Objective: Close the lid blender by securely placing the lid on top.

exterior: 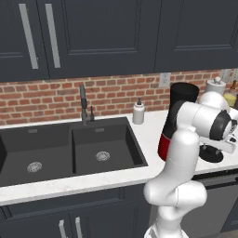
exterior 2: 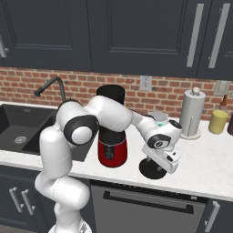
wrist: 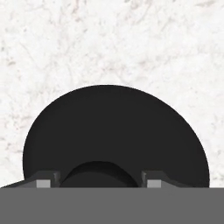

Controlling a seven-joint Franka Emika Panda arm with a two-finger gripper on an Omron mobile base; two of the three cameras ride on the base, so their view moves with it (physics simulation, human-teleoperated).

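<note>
The blender (exterior 2: pixel 110 136) stands on the white counter, a tall black jar on a glossy red base, its rim uncovered; it also shows behind my arm (exterior: pixel 182 95). The lid (wrist: pixel 113 127), a flat round black disc, lies on the counter just right of the blender (exterior 2: pixel 152 170) (exterior: pixel 213 156). My gripper (wrist: pixel 98 180) reaches straight down onto it (exterior 2: pixel 155 166). Its two fingertips (wrist: pixel 43 180) sit on either side of the small centre knob, still open around it. The lid still rests flat on the marble.
A dark double sink (exterior: pixel 69 148) with a faucet (exterior: pixel 83 104) lies to the left, with a white soap bottle (exterior: pixel 138 113) behind its corner. A pale grey canister (exterior 2: pixel 191 113) and a yellow bottle (exterior 2: pixel 217 121) stand at the brick wall to the right. Dark cabinets hang overhead.
</note>
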